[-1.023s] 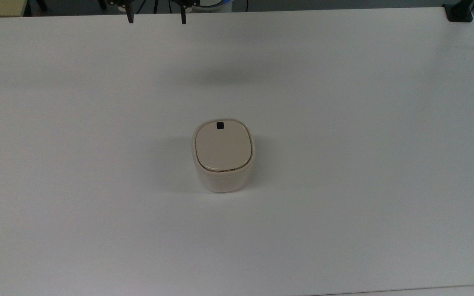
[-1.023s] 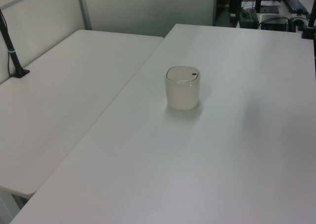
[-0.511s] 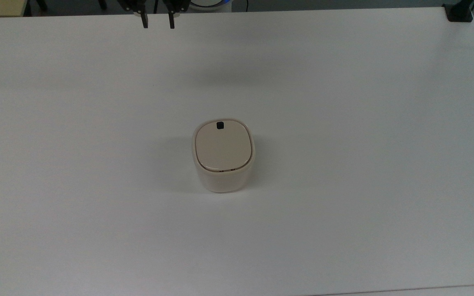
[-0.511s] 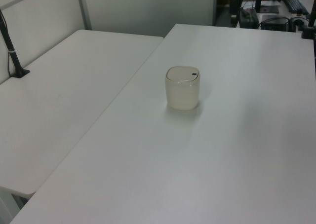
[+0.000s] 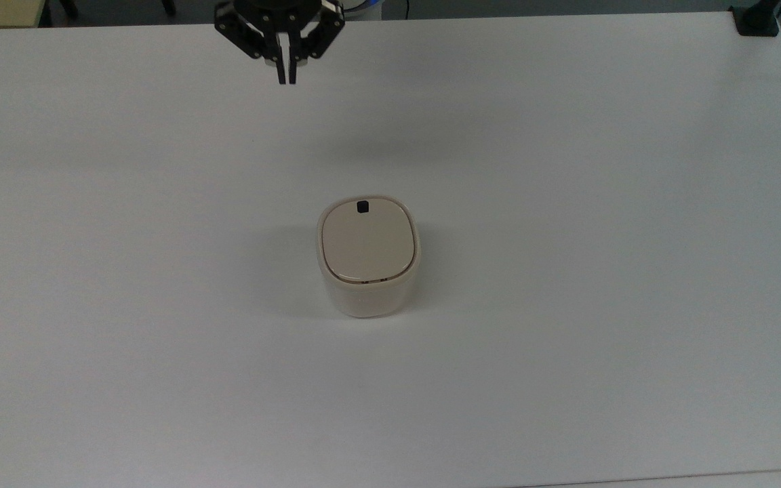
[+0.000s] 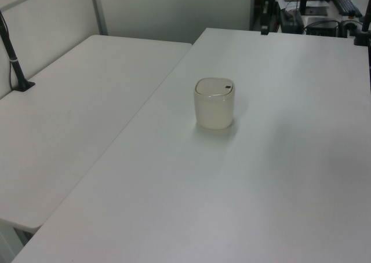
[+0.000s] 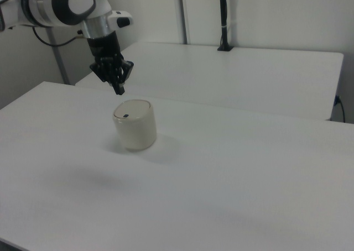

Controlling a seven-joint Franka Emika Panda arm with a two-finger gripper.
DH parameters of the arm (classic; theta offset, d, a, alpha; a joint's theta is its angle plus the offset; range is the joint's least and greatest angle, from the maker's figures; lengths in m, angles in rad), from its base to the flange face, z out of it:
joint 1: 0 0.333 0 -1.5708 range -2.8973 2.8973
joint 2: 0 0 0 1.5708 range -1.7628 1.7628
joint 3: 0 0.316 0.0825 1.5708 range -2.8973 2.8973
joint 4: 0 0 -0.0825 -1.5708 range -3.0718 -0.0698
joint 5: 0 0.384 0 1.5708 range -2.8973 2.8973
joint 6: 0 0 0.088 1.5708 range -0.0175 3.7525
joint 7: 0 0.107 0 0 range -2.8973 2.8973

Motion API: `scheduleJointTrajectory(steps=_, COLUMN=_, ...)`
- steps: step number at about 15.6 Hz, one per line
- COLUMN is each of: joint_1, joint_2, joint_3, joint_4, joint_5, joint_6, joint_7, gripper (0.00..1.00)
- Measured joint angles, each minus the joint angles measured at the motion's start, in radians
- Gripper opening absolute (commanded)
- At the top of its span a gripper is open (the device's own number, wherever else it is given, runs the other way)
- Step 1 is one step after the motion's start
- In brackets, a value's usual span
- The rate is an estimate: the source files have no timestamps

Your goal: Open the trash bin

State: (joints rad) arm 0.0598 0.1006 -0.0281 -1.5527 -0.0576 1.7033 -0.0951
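The cream trash bin (image 5: 368, 254) stands upright near the middle of the white table (image 5: 601, 305), its flat lid down. A small black button (image 5: 362, 207) sits near the lid's far edge in the top view. My gripper (image 5: 287, 80) hangs in the air beyond the bin, toward the table's far edge in the top view, with its two black fingers pressed together and nothing between them. In the right view the gripper (image 7: 118, 90) is above and just behind the bin (image 7: 134, 124), apart from it. The left view shows the bin (image 6: 214, 103) with its button (image 6: 228, 89) at the left view's right.
A black clamp (image 5: 756, 20) grips the table's far right corner in the top view. A second white table (image 6: 69, 112) adjoins on the left view's left, with a black post (image 6: 14, 60) clamped to it. Bare tabletop surrounds the bin.
The gripper's fingers have come together from wide apart. The gripper has also moved in from the table's far edge toward the bin. The bin has not moved.
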Motion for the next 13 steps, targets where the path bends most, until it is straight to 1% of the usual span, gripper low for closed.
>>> scheduleJointTrajectory(steps=7, joint_1=0.062, joint_2=0.119, joint_3=0.003, joint_4=-0.003, joint_5=0.001, joint_6=0.173, joint_7=0.068, gripper=0.11)
scheduleJointTrajectory(steps=13, joint_1=0.096, joint_2=0.216, joint_3=0.003, joint_4=-0.004, joint_5=0.001, joint_6=0.258, joint_7=0.076, gripper=0.11)
